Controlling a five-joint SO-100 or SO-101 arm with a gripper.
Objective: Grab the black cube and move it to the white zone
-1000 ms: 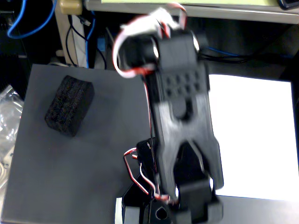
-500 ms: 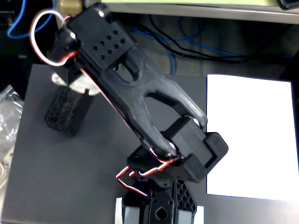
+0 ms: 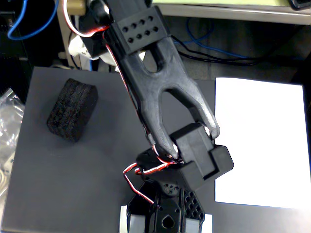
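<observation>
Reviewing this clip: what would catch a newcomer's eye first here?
The glossy black arm crosses the middle from the top down, red and white wires along it. The black cube sits alone on the grey mat at left. The white zone lies bare at right.

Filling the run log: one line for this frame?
stage: pre-grasp | black cube: on grey mat, untouched | white zone: bare | gripper: partly in view

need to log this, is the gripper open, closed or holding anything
gripper: cannot be told, partly hidden by the arm at upper left; not holding the black cube, which lies apart on the mat.
</observation>
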